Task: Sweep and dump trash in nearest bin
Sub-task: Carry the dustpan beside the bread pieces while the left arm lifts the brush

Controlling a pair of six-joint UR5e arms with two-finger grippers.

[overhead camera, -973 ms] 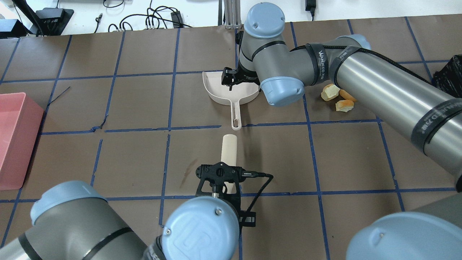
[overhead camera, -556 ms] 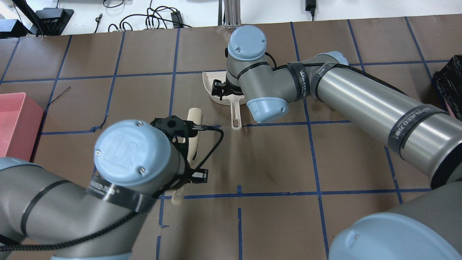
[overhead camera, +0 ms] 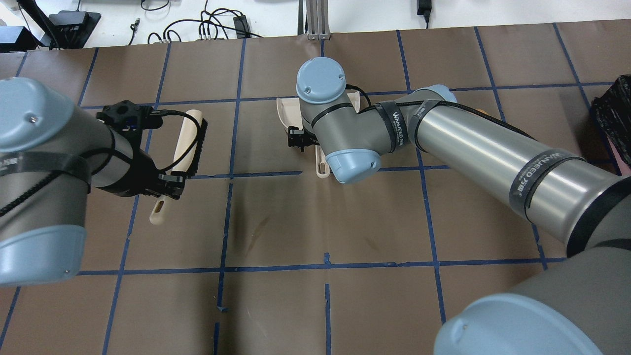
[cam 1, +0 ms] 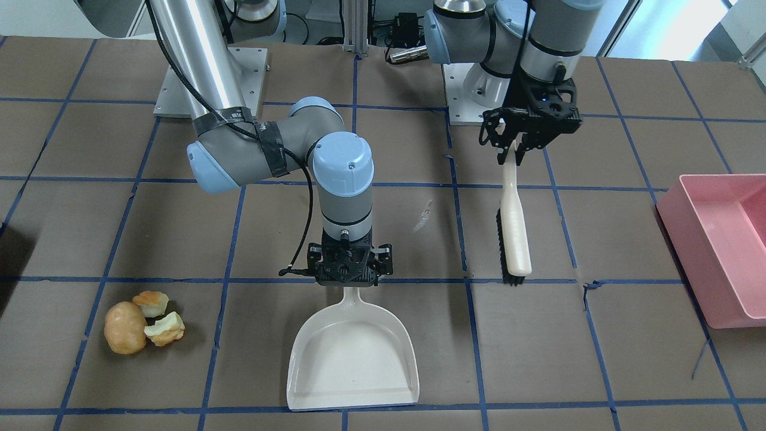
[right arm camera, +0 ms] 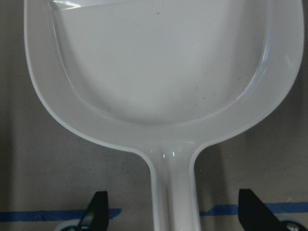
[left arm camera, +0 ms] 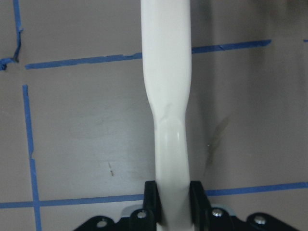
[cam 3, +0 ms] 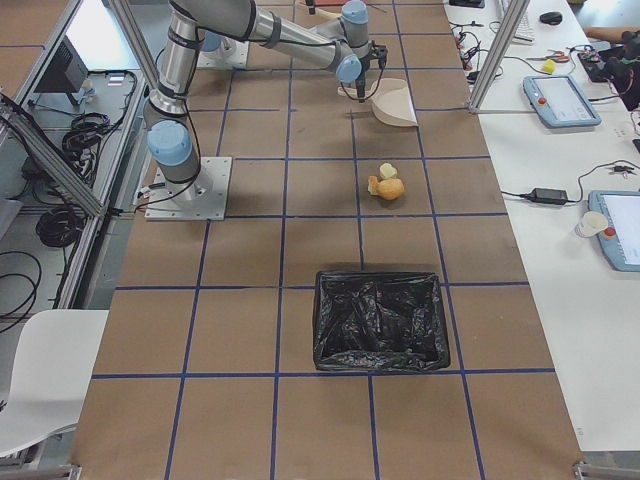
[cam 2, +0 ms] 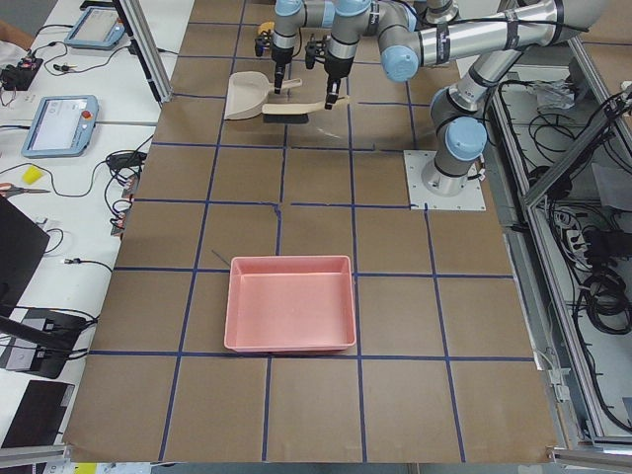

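The trash lies together at the left of the front-facing view: a round tan roll (cam 1: pixel 124 328) and two pale bready chunks (cam 1: pixel 152 302) (cam 1: pixel 164 329). It also shows in the exterior right view (cam 3: pixel 386 185) and is hidden behind the right arm in the overhead view. My left gripper (cam 1: pixel 529 140) (left arm camera: pixel 173 192) is shut on the handle of a cream brush (cam 1: pixel 514 227) (overhead camera: pixel 190 140) with black bristles. My right gripper (cam 1: pixel 350 272) (right arm camera: pixel 175 207) is open, its fingers (right arm camera: pixel 98 207) straddling the handle of the white dustpan (cam 1: pixel 353 353) (right arm camera: pixel 159 62), which lies flat on the table.
A pink bin (cam 1: pixel 718 239) (cam 2: pixel 291 301) stands at the table's end on my left. A black-lined bin (cam 3: pixel 380 320) (overhead camera: pixel 613 113) stands at the end on my right, nearer the trash. The brown table has a blue tape grid.
My left arm has swung left and away from the table's centre, carrying the brush. My right gripper has moved back from over the dustpan's bowl to its handle.
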